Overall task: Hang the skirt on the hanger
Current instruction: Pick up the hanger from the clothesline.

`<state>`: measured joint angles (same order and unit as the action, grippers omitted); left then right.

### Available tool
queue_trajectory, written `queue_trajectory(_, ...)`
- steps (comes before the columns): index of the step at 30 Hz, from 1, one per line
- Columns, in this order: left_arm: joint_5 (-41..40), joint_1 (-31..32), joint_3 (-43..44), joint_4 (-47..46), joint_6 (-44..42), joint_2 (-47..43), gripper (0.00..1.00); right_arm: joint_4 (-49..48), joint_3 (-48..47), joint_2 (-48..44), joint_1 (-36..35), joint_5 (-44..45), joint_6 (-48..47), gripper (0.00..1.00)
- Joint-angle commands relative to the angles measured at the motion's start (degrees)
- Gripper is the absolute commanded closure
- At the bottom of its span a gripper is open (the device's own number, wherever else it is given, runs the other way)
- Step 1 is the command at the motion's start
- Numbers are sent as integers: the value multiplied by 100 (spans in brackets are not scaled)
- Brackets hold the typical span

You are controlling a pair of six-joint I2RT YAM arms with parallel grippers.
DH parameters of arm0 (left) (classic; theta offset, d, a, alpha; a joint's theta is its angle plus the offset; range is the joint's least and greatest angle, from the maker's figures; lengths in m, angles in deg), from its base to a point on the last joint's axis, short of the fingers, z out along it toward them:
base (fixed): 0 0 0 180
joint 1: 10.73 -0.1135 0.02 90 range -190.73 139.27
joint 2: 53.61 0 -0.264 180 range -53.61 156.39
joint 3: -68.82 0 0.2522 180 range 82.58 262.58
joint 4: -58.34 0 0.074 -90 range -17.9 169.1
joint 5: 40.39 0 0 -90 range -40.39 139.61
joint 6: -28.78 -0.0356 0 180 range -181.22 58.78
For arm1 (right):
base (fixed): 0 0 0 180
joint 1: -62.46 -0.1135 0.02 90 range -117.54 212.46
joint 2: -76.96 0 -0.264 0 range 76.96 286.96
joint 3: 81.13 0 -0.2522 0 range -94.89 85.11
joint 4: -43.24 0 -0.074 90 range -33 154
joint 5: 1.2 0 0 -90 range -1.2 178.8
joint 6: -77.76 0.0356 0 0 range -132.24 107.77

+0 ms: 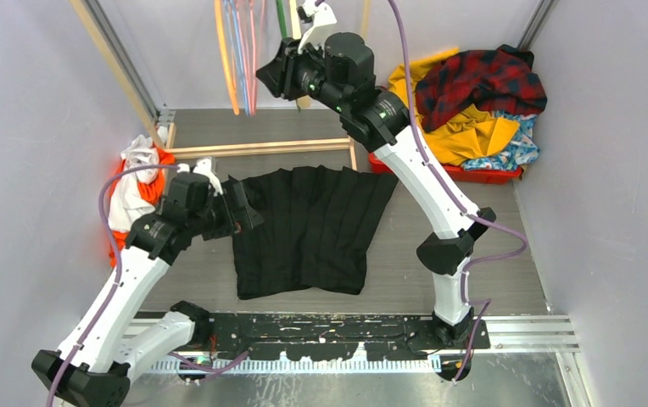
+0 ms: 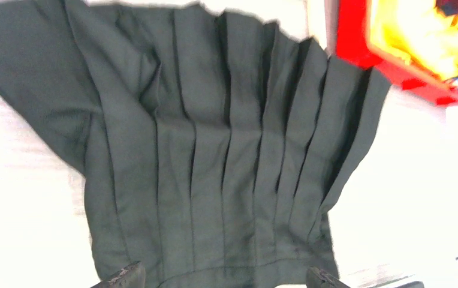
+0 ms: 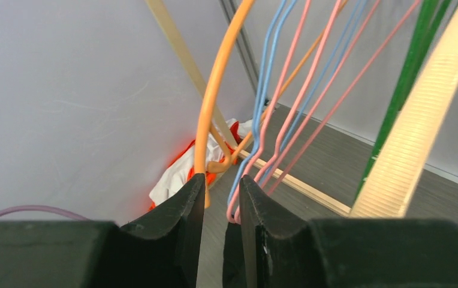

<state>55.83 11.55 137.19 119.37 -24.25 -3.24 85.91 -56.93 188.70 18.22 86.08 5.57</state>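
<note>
A black pleated skirt (image 1: 312,229) lies spread flat on the table in the top view. It fills the left wrist view (image 2: 214,150), waistband nearest the camera. My left gripper (image 1: 248,212) is open at the skirt's left edge, with its fingertips (image 2: 121,279) standing wide apart well above the waistband. My right gripper (image 1: 271,72) is raised at the back among hanging wire hangers (image 1: 237,59). Its jaws stand a narrow gap apart with nothing between them. An orange hanger (image 3: 214,96) passes just behind its left finger, and pink hangers (image 3: 310,90) and blue ones (image 3: 268,78) behind its right finger.
A red bin (image 1: 473,174) at the back right holds yellow, red plaid and blue flowered cloth (image 1: 516,146). An orange bin with a white garment (image 1: 138,170) stands at the left wall. A wooden rack frame (image 1: 261,147) lies behind the skirt. Grey walls close both sides.
</note>
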Motion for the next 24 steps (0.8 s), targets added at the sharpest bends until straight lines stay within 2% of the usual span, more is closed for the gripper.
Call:
queue_trajectory(1,-245,-123,1307,-169,-206,201,1,-231,21,-357,-62,-116,192,68)
queue_trajectory(4,-711,-125,2618,170,-409,459,1,-95,651,-887,-57,-25,195,69)
queue_trajectory(9,-1021,-134,4175,121,-669,1186,1,-335,2325,-2168,-57,323,127,69)
queue_trajectory(12,-1197,-137,4766,168,-816,1657,1,-223,2751,-2709,-57,645,-52,69)
queue_trajectory(17,-1328,-176,4851,39,-774,1939,0,-131,2924,-3124,-53,1033,-391,69)
queue_trajectory(24,-1181,-180,3813,-223,-556,1461,1,-268,2368,-2643,-50,1496,-930,68)
